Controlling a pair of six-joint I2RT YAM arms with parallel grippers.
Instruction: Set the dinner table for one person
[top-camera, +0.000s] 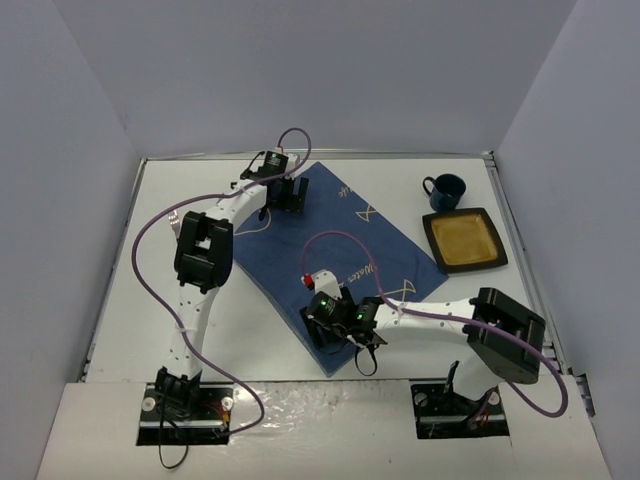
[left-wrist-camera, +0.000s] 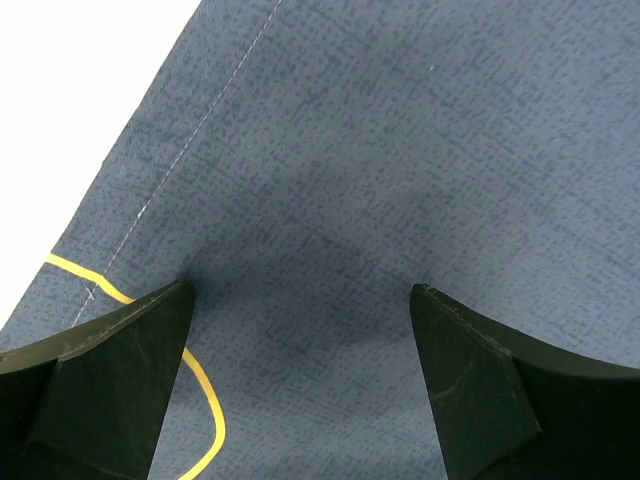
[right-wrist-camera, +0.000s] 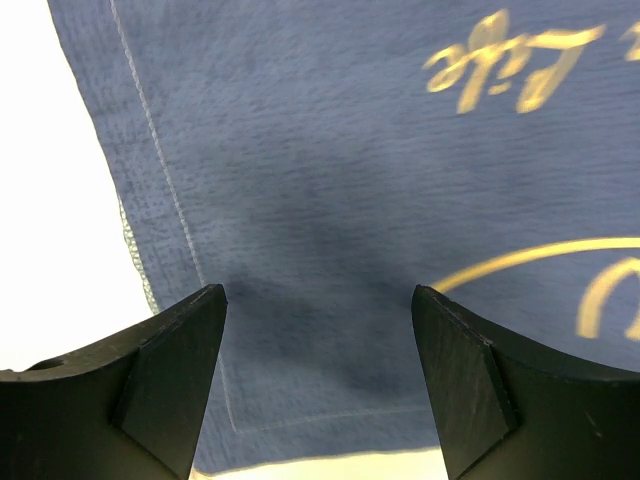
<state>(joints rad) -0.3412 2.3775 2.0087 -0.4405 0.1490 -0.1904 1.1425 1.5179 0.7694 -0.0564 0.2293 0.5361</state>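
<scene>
The white dinner table (top-camera: 260, 320) carries a blue fish-print cloth (top-camera: 340, 245) lying askew across its middle. My left gripper (top-camera: 290, 193) is open, low over the cloth's far corner; the left wrist view shows its fingers (left-wrist-camera: 110, 385) spread over blue weave (left-wrist-camera: 350, 180) with a yellow line. My right gripper (top-camera: 330, 322) is open, low over the cloth's near corner; the right wrist view shows the fingers (right-wrist-camera: 480, 380) apart above the hemmed corner (right-wrist-camera: 300, 300). A dark blue mug (top-camera: 446, 190) and a square yellow plate (top-camera: 465, 240) with a dark rim sit at the far right.
White walls enclose the table on three sides. The arm bases (top-camera: 185, 400) sit at the near edge. Purple cables (top-camera: 150, 260) loop beside the left arm. Bare tabletop lies left of the cloth.
</scene>
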